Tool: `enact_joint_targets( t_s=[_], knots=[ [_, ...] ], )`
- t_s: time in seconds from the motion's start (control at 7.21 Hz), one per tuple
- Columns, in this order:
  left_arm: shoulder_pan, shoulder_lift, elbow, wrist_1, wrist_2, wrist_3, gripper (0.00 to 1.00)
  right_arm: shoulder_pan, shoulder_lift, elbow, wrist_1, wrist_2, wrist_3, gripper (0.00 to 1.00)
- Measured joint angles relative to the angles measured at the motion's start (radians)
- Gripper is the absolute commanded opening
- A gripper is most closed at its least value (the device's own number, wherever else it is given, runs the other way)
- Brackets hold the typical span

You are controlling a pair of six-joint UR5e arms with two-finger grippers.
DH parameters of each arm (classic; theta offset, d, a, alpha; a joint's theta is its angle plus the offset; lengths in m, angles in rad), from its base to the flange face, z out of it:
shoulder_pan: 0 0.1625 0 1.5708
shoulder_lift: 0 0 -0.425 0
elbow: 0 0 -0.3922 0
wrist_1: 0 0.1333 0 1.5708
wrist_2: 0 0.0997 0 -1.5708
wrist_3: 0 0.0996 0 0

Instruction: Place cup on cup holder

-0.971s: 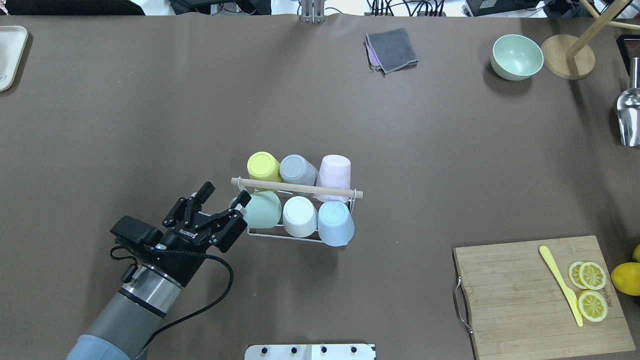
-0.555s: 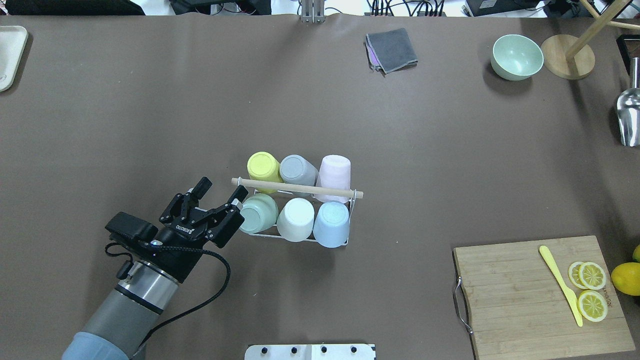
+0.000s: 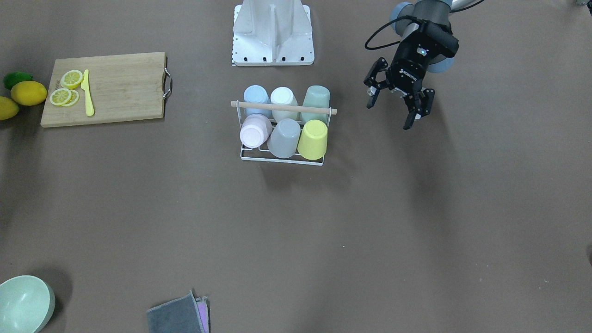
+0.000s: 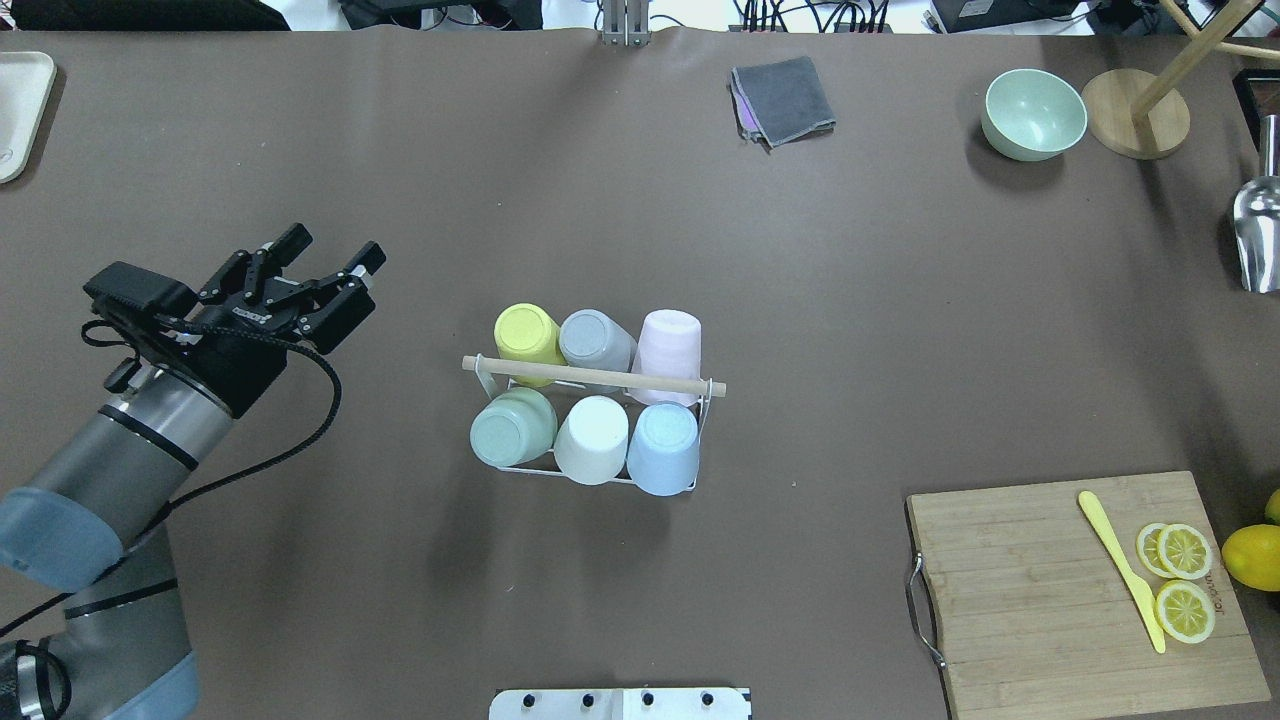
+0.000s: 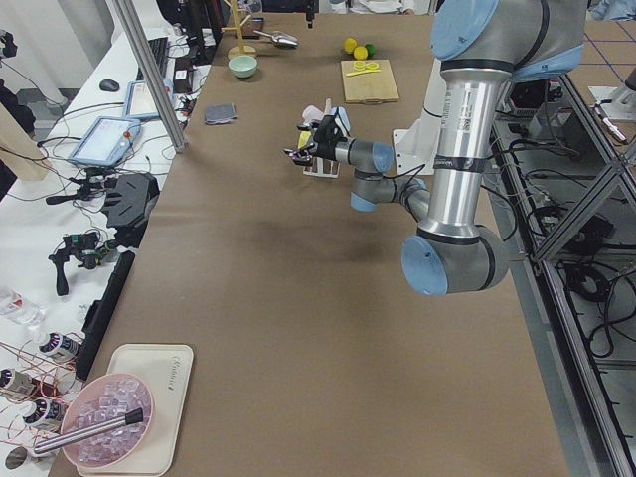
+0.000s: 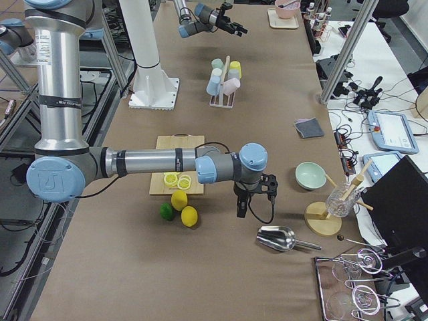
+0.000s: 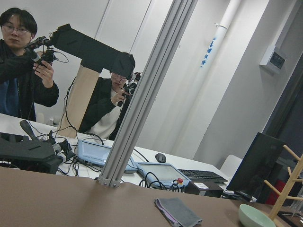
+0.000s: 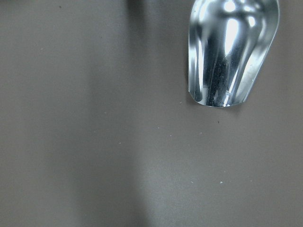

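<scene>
The cup holder [image 4: 595,377], a white wire rack with a wooden dowel bar, stands mid-table and carries several upturned cups. The mint-green cup [image 4: 512,427] sits on its near left prong, next to a white and a blue cup; yellow, grey and pink cups fill the far row. My left gripper [image 4: 335,248] is open and empty, well left of the rack and apart from it; it also shows in the front-facing view [image 3: 389,115]. My right gripper [image 6: 251,200] shows in the right side view, near a metal scoop [image 8: 232,52]; I cannot tell whether it is open or shut.
A cutting board [image 4: 1050,590] with lemon slices and a yellow knife lies at the near right. A mint bowl [image 4: 1033,113], a wooden stand [image 4: 1135,112], and the scoop [image 4: 1258,235] are far right. A grey cloth [image 4: 783,98] lies at the back, a tray [image 4: 20,110] far left.
My left gripper has drawn away from the mint-green cup, moving left and toward the far side. The cup stays on the rack.
</scene>
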Motion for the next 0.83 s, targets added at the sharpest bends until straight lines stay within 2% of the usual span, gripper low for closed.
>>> enact_joint_targets(
  t_s=[0.42,0.83],
  knots=[
    [-0.183,0.054,0.128,0.08,-0.273,-0.008,0.98,0.001,0.0,0.044,0.0,-0.022,0.0,0.99],
    [-0.369,0.052,0.211,0.313,-0.567,0.014,0.98,0.0,0.02,0.056,-0.003,-0.036,0.0,0.99]
  ],
)
